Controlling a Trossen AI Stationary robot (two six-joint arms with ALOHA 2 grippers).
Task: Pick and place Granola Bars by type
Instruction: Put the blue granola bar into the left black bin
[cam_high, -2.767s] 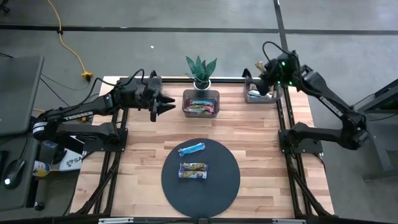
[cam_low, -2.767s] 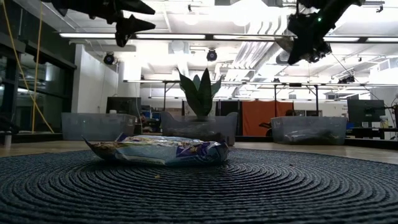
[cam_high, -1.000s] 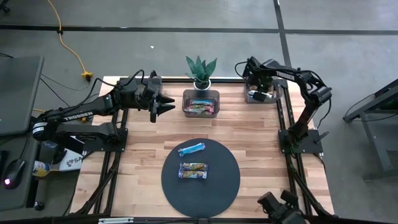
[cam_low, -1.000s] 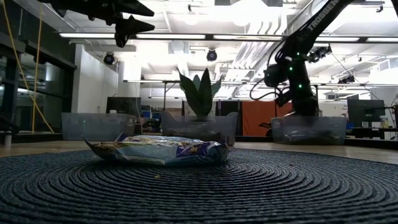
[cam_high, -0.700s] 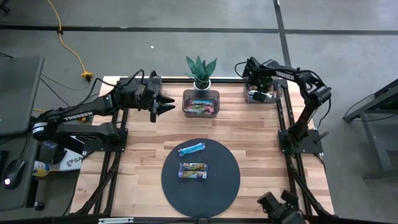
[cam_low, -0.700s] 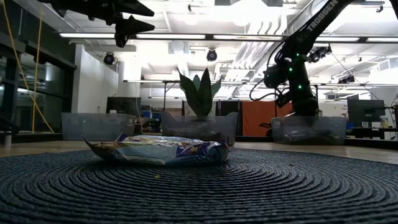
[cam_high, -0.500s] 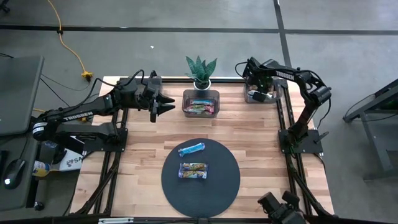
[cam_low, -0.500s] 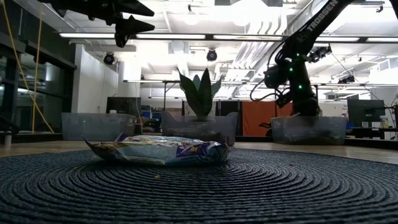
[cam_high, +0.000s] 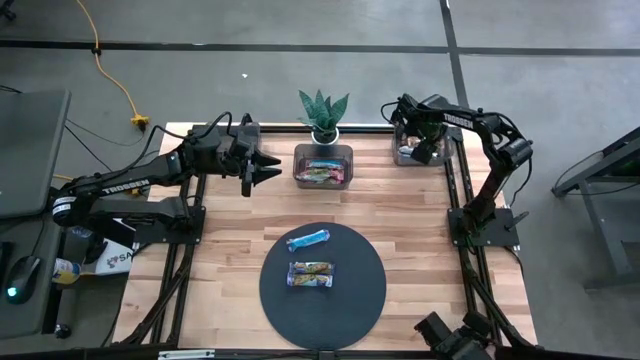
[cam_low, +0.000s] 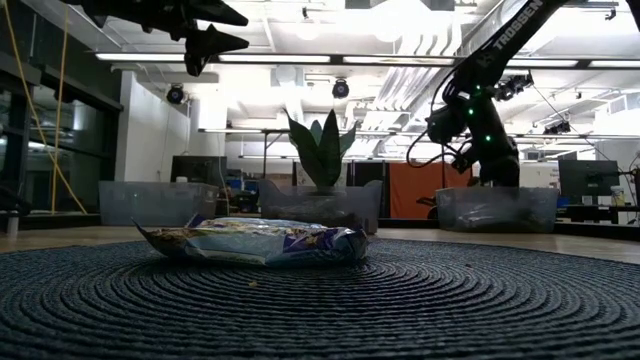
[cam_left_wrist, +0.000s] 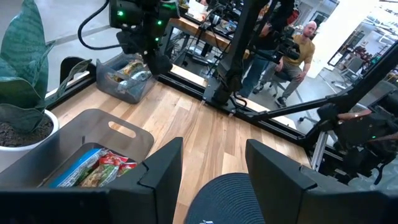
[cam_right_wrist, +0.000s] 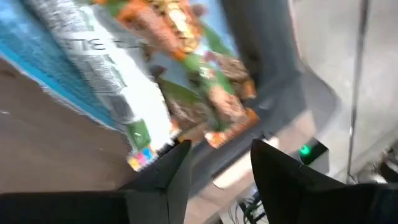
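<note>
Three granola bars lie flat on the round dark mat (cam_high: 322, 275): a blue one (cam_high: 308, 239) and two brown-green ones (cam_high: 310, 273), the latter also in the low view (cam_low: 255, 241). More bars lie in the middle bin (cam_high: 323, 166) and in the right bin (cam_high: 412, 153). My right gripper (cam_right_wrist: 219, 157) stands open, pointing steeply down into the right bin, just over an orange-green bar (cam_right_wrist: 202, 71) and a blue-silver bar (cam_right_wrist: 93, 59); nothing is between its fingers. My left gripper (cam_high: 266, 165) hangs open and still, high above the table, left of the middle bin.
A potted plant (cam_high: 323, 115) stands behind the middle bin. Another grey bin (cam_low: 158, 202) sits at the far left, under my left arm. Bare wood lies between the mat and the bins. A person (cam_left_wrist: 301, 40) sits beyond the table's right side.
My right gripper has come down to the right bin, turned a lot at the wrist, and opened its fingers. The bars on the mat have not moved.
</note>
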